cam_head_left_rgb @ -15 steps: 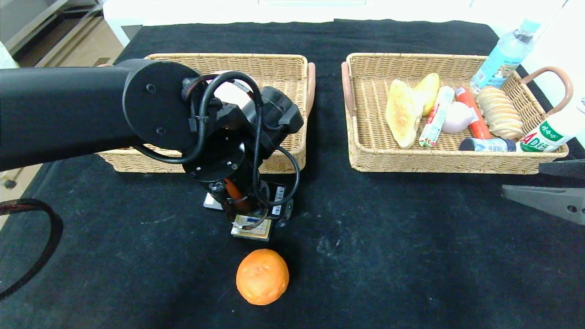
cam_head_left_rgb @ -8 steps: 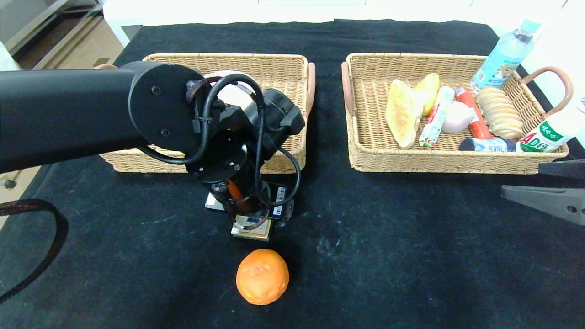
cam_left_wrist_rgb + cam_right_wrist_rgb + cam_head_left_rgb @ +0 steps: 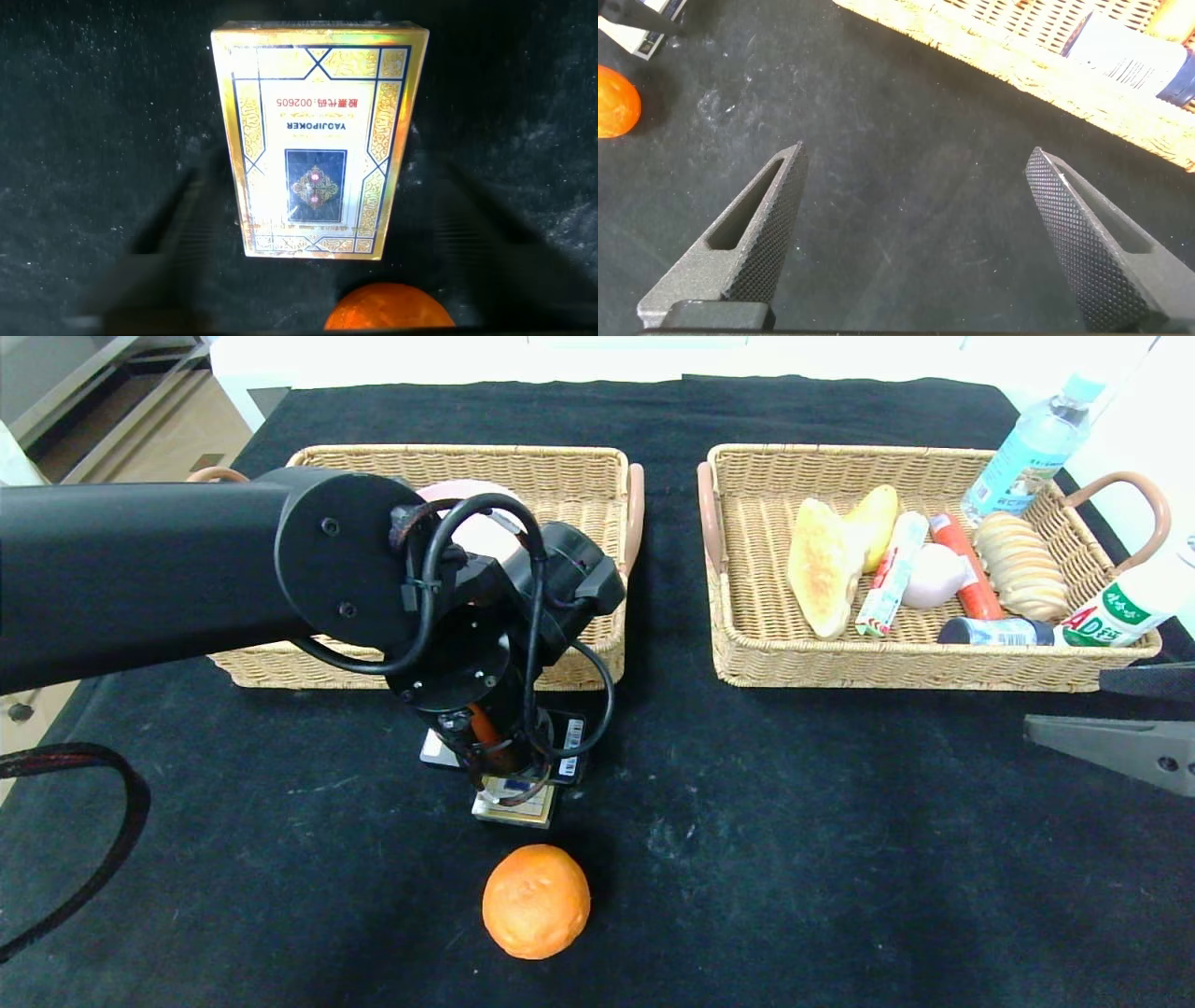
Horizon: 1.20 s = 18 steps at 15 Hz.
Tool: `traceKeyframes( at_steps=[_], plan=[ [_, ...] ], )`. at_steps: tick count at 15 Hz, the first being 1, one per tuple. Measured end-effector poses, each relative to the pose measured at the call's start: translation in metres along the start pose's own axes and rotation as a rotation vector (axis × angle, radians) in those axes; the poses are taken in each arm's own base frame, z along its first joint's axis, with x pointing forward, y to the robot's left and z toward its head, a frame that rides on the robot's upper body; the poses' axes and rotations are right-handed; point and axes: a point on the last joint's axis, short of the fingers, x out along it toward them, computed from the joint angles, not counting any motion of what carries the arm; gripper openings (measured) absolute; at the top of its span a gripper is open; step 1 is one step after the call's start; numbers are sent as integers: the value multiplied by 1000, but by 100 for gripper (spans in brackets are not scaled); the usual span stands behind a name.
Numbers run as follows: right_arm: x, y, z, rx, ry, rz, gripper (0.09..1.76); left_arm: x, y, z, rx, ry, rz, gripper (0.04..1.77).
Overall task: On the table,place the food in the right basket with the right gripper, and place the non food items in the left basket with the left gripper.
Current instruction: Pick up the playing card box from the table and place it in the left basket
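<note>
A gold-and-white playing card box [image 3: 525,810] lies flat on the black table in front of the left basket [image 3: 579,467]. My left gripper [image 3: 512,795] hangs straight down over it. In the left wrist view the card box [image 3: 318,140] lies between the two dark fingers [image 3: 187,215], which stand open on either side of it. An orange [image 3: 535,901] sits just in front of the box and shows as orange [image 3: 388,315] at the edge of that view. My right gripper [image 3: 917,151] is open and holds nothing. It is parked at the table's right edge, in front of the right basket [image 3: 738,653].
The right basket holds bread [image 3: 822,574], a sausage [image 3: 966,574], an egg-like item [image 3: 934,577] and packets. A water bottle [image 3: 1032,443] leans in its back right corner and a milk bottle [image 3: 1134,602] leans at its front right corner. Something pink [image 3: 467,490] lies in the left basket.
The left gripper has begun to close. The orange, card box and right gripper have not moved.
</note>
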Motion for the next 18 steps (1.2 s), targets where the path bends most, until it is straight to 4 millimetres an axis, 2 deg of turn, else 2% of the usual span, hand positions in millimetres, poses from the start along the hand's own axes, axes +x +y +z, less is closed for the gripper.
traceKeyframes(
  at_steps=[2, 3, 12, 18],
  plan=[
    [0, 0, 0, 0, -1, 0, 171, 0, 0, 0, 0, 0, 0, 109],
    [0, 0, 0, 0, 0, 0, 171, 0, 0, 0, 1, 0, 0, 105],
    [0, 0, 0, 0, 0, 0, 171, 0, 1, -1, 9, 9, 6, 102],
    [0, 0, 0, 1, 1, 0, 171, -11, 11, -6, 18, 20, 44, 101]
  ],
)
